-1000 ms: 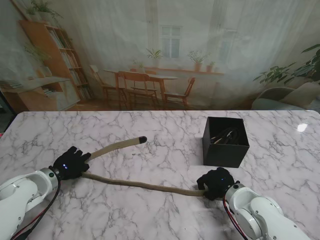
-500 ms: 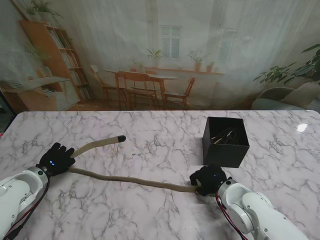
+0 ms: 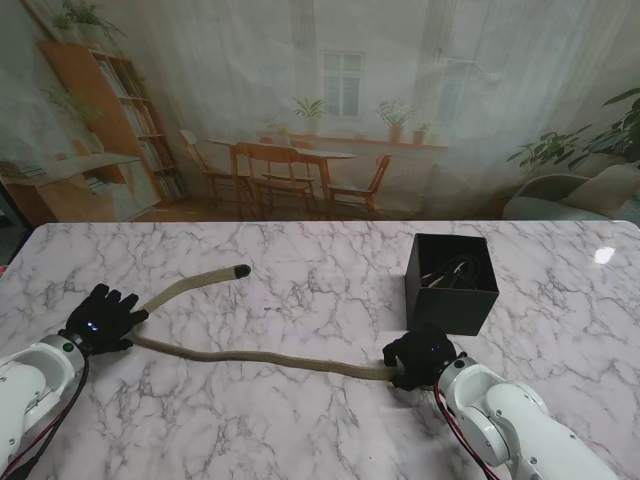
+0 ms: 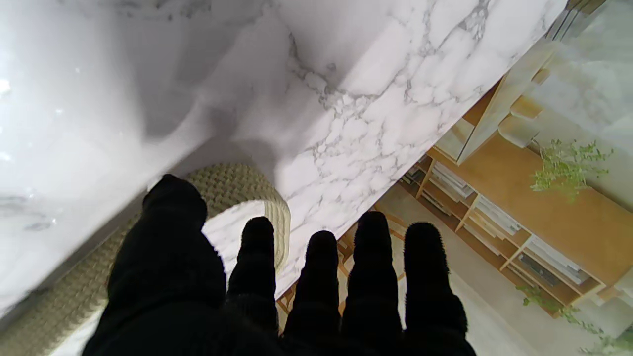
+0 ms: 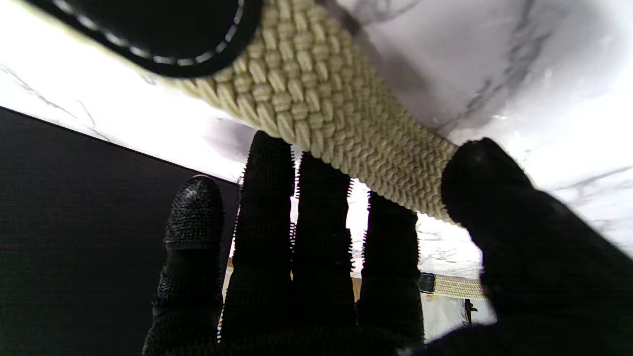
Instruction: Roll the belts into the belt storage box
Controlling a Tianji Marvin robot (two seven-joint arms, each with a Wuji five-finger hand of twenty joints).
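Observation:
A long tan woven belt (image 3: 270, 357) lies folded on the marble table. Its black tip (image 3: 241, 270) points away from me, and its fold sits by my left hand (image 3: 100, 318). That hand is flat with its fingers spread; in the left wrist view the belt's fold (image 4: 237, 180) curves under the thumb and index finger of the left hand (image 4: 277, 296). My right hand (image 3: 420, 358) covers the belt's other end. Seen from the right wrist, the right hand (image 5: 321, 277) has thumb and fingers partly open at the belt (image 5: 336, 118). The black storage box (image 3: 445, 312) stands just beyond it.
The box holds a dark coiled belt (image 3: 450, 270). Its black wall (image 5: 74, 198) fills one side of the right wrist view. The table's left edge lies close to my left hand. A backdrop picture of a room rises behind the table.
My left hand has slid left toward the table edge, and the belt's fold and black tip have shifted left with it. The right hand has moved slightly left, still on its end.

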